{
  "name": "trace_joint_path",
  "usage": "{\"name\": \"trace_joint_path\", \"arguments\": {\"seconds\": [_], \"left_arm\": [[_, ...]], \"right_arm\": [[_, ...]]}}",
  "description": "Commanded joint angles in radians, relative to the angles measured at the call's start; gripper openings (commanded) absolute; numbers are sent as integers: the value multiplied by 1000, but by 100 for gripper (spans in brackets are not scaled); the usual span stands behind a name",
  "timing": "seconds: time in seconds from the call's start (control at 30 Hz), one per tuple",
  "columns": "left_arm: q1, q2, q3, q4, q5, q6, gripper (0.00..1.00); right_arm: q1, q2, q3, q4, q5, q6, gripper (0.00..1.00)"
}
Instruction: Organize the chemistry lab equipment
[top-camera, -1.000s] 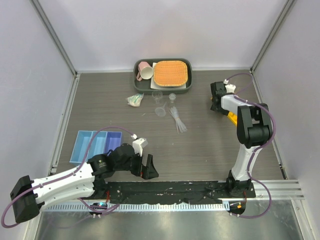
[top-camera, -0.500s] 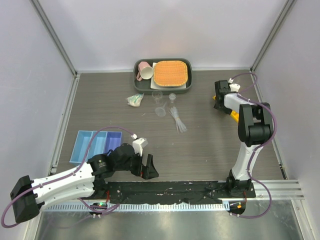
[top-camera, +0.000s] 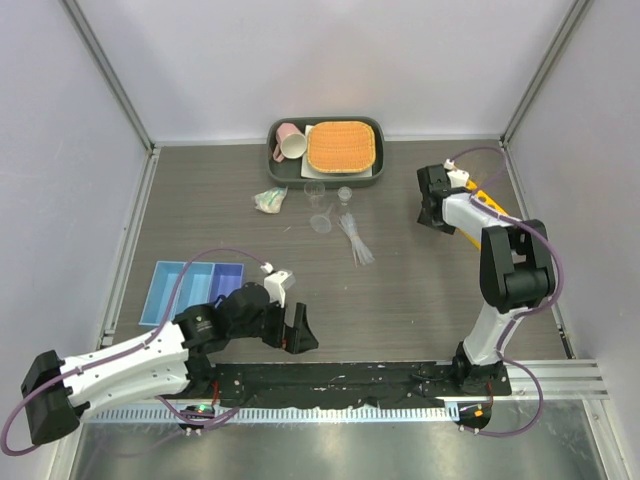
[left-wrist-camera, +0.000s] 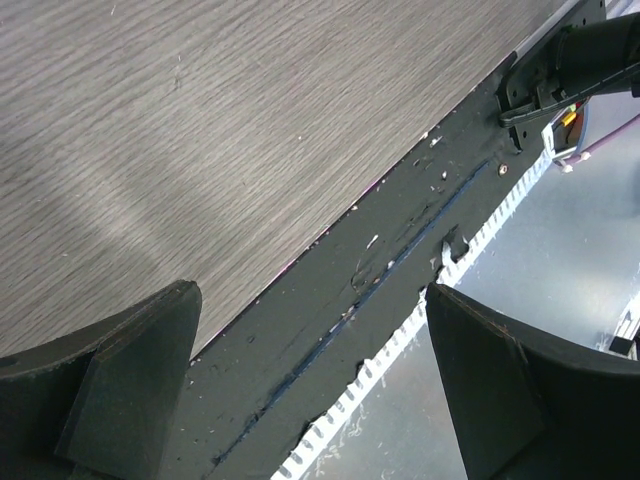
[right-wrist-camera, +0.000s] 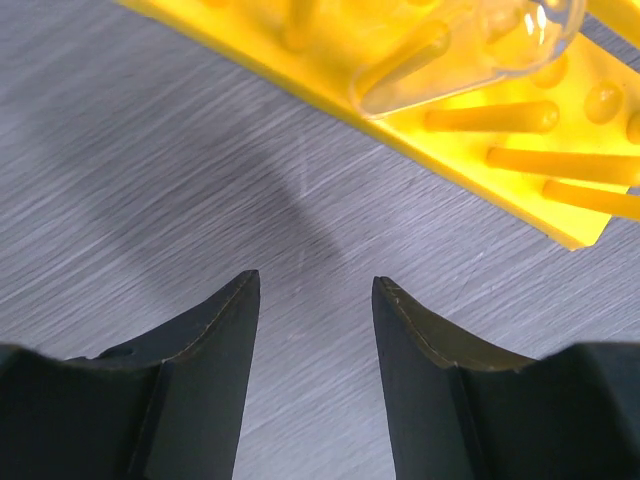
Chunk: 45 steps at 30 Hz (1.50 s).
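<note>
The yellow holed tube rack (top-camera: 488, 201) lies at the right, partly hidden behind my right arm. In the right wrist view the rack (right-wrist-camera: 470, 130) fills the top, with a thin clear tube (right-wrist-camera: 470, 40) lying on it. My right gripper (top-camera: 431, 210) (right-wrist-camera: 315, 290) is open and empty, just left of the rack. Small clear beakers (top-camera: 315, 190), a funnel (top-camera: 320, 223) and clear pipettes (top-camera: 355, 242) lie mid-table. The blue three-compartment tray (top-camera: 178, 291) sits at the left. My left gripper (top-camera: 296, 331) (left-wrist-camera: 310, 390) is open and empty over the black base rail.
A dark tray (top-camera: 277, 165) at the back holds a pink mug (top-camera: 290, 142) and an orange woven mat (top-camera: 343, 145). A small clear and green item (top-camera: 268, 200) lies left of the beakers. The black base rail (left-wrist-camera: 330, 300) and metal edge run along the near side.
My right gripper swung right and then back left, away from the rack. The visible yellow part of the rack now shows farther back. The left arm shifted only slightly.
</note>
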Motion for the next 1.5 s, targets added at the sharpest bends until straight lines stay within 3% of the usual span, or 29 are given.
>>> {"name": "trace_joint_path", "arguments": {"seconds": [0.0,0.3,0.6,0.8,0.97,1.1,1.47], "left_arm": [[-5,15,91,-38,-52,18,100],[-5,61,255,-167,-216,61,100],[20,187,507,-395,-443,55,100],[142,199,634,-642,-592,-42,100],[297,178,706,-750,-707,-56,100],[444,176,688,-787,-663,-39,100],[668,233,562,-753,-593,-40,98]], "right_arm": [[61,-146,0,-14,24,12,55],[208,-363,-55,-31,26,-31,59],[340,-583,-93,-34,-124,-25,64],[437,-658,-92,-68,-124,-48,66],[514,-695,-127,-62,-141,-48,66],[558,-709,-138,-59,-132,-51,66],[604,-778,-173,-18,-192,-42,66]]}}
